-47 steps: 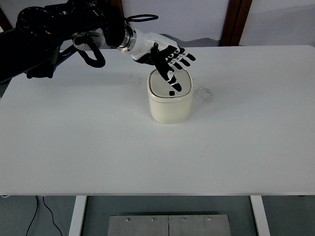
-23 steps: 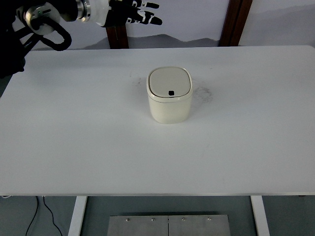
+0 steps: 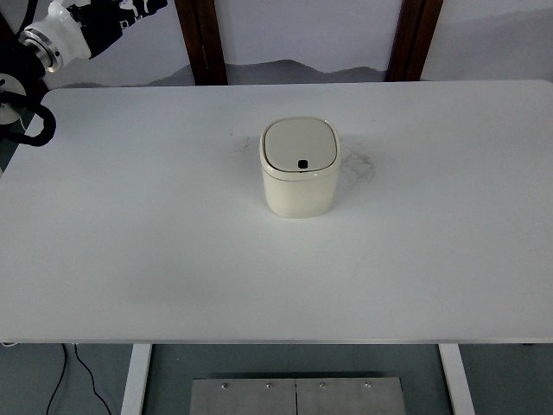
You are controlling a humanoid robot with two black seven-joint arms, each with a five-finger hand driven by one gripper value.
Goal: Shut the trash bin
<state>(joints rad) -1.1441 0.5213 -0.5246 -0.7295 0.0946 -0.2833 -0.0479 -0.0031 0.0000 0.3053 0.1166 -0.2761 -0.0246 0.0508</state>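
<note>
A cream-coloured trash bin stands near the middle of the white table. Its lid lies flat and shut, with a small black button near the front edge. My left hand is far away at the top left corner, above the table's back edge, well clear of the bin. Only part of the hand shows there, and its fingers are cut off by the picture's edge. My right arm does not appear.
Two dark wooden posts stand behind the table's far edge. A faint smudge marks the tabletop right of the bin. A metal plate lies on the floor below the near edge.
My left hand lifted off the bin's lid and swung back up and left to the top left corner. The bin stayed put with its lid down.
</note>
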